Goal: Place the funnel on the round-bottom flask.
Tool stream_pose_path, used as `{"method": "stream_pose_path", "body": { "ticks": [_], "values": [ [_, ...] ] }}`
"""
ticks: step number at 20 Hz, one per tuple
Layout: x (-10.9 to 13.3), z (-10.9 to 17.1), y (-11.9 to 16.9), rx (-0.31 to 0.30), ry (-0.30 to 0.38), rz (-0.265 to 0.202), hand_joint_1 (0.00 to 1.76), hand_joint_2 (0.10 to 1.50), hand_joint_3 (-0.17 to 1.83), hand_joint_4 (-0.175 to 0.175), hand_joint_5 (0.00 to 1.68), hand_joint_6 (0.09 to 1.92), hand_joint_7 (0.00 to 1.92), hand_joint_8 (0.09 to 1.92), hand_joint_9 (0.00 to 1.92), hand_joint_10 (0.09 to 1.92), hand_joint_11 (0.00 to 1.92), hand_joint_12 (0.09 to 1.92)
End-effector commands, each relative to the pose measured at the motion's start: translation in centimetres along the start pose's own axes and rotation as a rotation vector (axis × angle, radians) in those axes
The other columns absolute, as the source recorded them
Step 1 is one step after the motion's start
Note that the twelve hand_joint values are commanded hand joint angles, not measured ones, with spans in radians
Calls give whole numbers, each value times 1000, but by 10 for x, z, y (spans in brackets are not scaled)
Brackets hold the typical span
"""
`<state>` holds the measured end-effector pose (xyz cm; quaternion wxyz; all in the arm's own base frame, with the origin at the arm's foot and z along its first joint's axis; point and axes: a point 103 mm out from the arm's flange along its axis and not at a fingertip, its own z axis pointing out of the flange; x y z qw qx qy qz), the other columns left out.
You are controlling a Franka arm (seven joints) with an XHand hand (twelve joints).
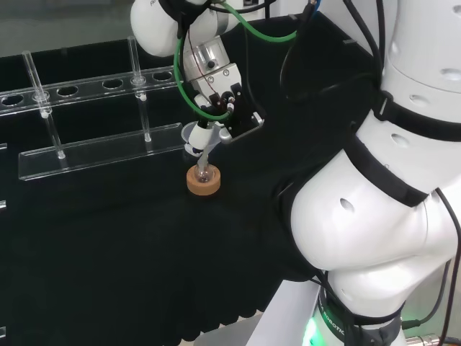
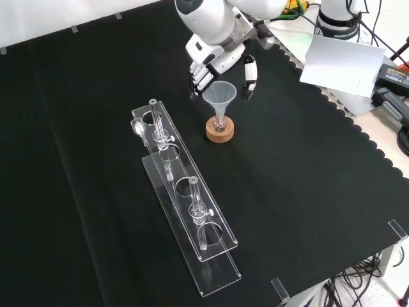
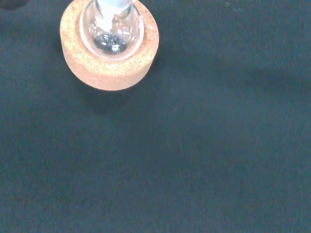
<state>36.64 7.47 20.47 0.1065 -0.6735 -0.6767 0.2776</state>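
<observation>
A: Where's the hand [image 2: 214, 64]?

B: In the front view it sits near the top, just behind the funnel [image 2: 220, 96]. Several fingers [image 2: 199, 77] hang down to the left of the cone and one more [image 2: 250, 71] hangs to the right, with a clear gap between it and the rim.

A: So is it pinching the funnel?

B: From the front, no: the fingers look relaxed and spread on either side, not closed on the glass. In the head view the hand [image 1: 234, 108] is right over the funnel [image 1: 196, 135], and I cannot tell there whether anything touches.

A: And the funnel itself?

B: Upright, cone up, its stem going down into the neck of the flask [image 2: 220, 123]. The flask stands in a cork ring [image 2: 220, 132] on the black cloth [image 2: 307, 166].

A: What does the wrist view give?

B: The cork ring [image 3: 109, 46] close up, with the round bulb of the flask [image 3: 112, 29] seated in it and something dark at the bottom of the bulb.

A: Anything nearby?

B: A clear rack [image 2: 185, 211] lies just left of the flask in the front view, apart from it, with upright posts and round holes.
</observation>
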Motion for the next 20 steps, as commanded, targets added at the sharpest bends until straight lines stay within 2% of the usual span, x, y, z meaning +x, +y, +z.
{"method": "stream_pose_path", "body": {
  "ticks": [1,10,20],
  "values": [
    [-1,-6,-7,-100,10,-15,508,606,318,-37,187,87,2,604,302,732,324,1375],
    [-18,-30,-16,-179,53,-12,535,643,274,-44,257,87,60,647,334,720,312,1378],
    [-56,-50,-8,-195,132,7,583,669,275,-41,319,87,125,668,379,708,317,1371]
  ]
}}
